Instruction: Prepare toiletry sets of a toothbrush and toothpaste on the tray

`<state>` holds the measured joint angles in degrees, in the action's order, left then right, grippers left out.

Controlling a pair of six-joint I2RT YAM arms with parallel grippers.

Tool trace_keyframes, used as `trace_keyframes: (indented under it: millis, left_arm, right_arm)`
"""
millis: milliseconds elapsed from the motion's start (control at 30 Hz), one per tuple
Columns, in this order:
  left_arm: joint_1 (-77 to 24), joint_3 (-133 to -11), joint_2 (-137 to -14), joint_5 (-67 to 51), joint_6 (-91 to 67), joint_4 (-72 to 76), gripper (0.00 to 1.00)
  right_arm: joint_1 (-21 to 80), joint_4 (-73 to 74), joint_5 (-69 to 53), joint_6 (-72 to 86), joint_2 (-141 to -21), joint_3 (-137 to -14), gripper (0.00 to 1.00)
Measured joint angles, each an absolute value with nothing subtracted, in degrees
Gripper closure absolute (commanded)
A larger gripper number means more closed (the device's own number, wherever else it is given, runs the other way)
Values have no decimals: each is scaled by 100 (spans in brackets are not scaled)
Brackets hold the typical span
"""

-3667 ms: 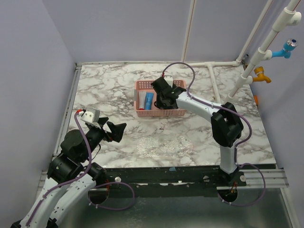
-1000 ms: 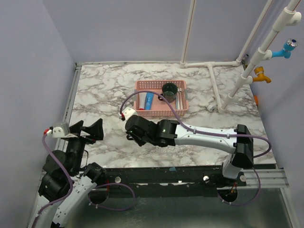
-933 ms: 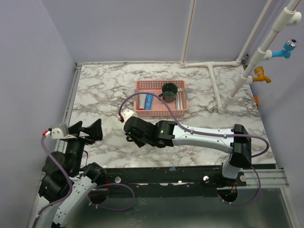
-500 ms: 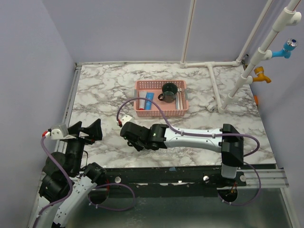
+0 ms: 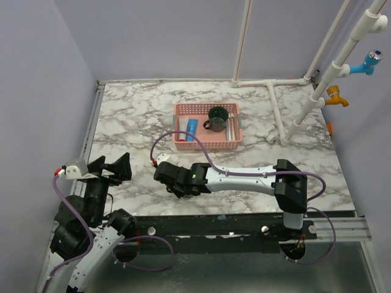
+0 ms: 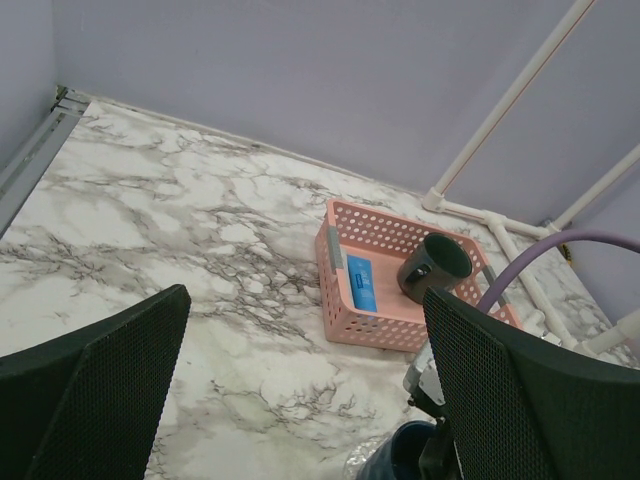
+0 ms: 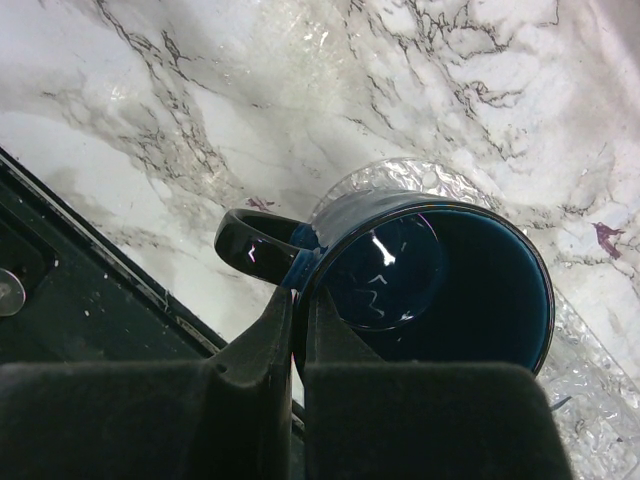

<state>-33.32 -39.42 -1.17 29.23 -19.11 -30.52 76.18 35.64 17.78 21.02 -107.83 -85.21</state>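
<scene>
My right gripper (image 7: 300,335) is shut on the rim of the navy mug (image 7: 440,270), next to its handle. The mug stands upright at the left end of the clear tray (image 7: 590,385). In the top view the right gripper (image 5: 177,183) reaches low over the front left of the tray (image 5: 235,193) and hides the mug. The dark green mug (image 5: 218,116) and a blue tube (image 5: 191,127) lie in the pink basket (image 5: 208,144). My left gripper (image 5: 111,166) is open and empty, raised at the front left. I cannot make out the light-blue toothbrush.
The left wrist view shows the pink basket (image 6: 345,315), green mug (image 6: 435,265), blue tube (image 6: 360,283) and the navy mug (image 6: 400,455) at the bottom edge. White pipes (image 5: 275,110) run along the back right. A purple cable (image 5: 183,135) loops over the table beside the basket.
My right arm has carried the navy mug from the basket to the front left and set it down low on the tray. My left arm pulled back and has since stayed still.
</scene>
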Motion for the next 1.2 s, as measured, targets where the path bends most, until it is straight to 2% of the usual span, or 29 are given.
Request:
trace_keyframes:
  millis: [667, 967, 1133, 1200]
  left_arm:
    - [-3332, -3940, -117, 2923, -1909, -3050, 1]
    - [-3332, -3940, -117, 2923, -1911, -3050, 1]
    - [-3332, -3940, -119, 2923, -1911, -3050, 1]
    - [-3332, -3940, -119, 2923, -1909, -3050, 1]
  right_arm:
    - [7618, 3406, 1868, 2102, -10890, -8425, 99]
    - [7618, 3395, 1944, 2134, -10890, -8403, 86]
    - [7618, 3378, 2038, 2156, -10890, -8401, 69]
    - [7618, 3363, 2084, 2154, -10890, -8401, 66]
